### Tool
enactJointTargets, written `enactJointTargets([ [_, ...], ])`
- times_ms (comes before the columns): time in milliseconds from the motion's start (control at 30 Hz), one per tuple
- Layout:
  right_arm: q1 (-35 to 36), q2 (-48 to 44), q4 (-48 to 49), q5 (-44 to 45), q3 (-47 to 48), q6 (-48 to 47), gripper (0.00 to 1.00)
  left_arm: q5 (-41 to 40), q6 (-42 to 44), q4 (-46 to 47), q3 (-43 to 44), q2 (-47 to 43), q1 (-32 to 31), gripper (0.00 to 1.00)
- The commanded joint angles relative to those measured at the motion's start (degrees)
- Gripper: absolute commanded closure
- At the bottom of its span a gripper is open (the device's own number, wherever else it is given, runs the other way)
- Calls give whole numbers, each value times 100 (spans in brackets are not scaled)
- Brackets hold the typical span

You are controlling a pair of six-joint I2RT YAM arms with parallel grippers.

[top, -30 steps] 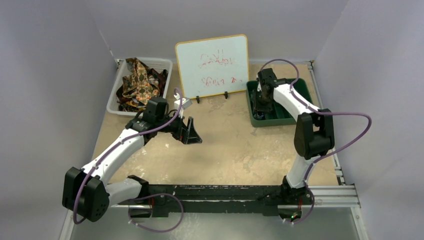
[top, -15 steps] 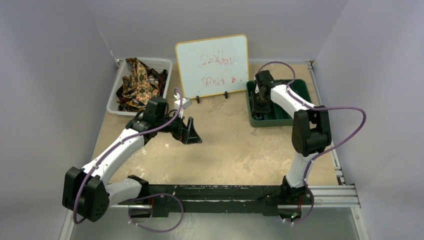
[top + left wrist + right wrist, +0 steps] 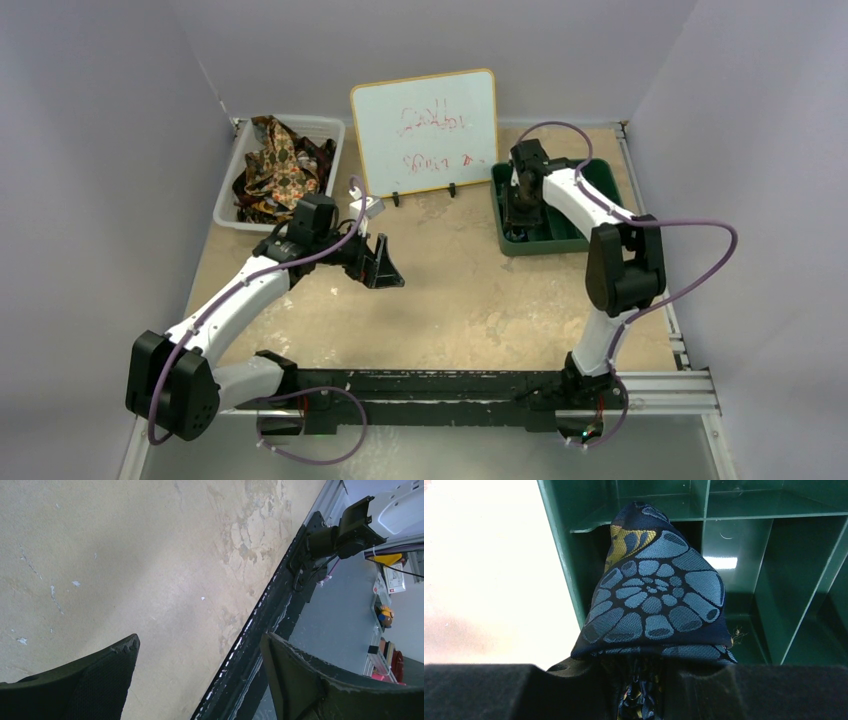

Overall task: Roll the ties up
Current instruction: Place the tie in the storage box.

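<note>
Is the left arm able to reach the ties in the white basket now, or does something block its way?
Probably yes. The left hand is open and empty, the basket is open on top beside that arm, and nothing lies over the ties.

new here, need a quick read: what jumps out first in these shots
The right gripper holds a bundled navy tie at the green divided tray, far right. A tangle of brown and gold ties fills the white bin at far left, and the left gripper hangs open over the tabletop.
</note>
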Motion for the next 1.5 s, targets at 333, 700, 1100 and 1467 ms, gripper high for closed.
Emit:
enactJointTargets([
  [333, 176, -116, -90, -328, -510, 278, 100, 143, 132, 122, 11, -40, 22, 12],
  [700, 191, 430, -3, -478, -327, 122, 100, 86, 142, 118, 19, -34, 22, 12],
  [1100, 217, 66, -543, -134, 229, 244, 74, 112, 142, 119, 28, -14, 22, 12],
  [1467, 213, -122, -563, 113, 279, 207, 19, 121, 142, 126, 11, -18, 22, 12],
])
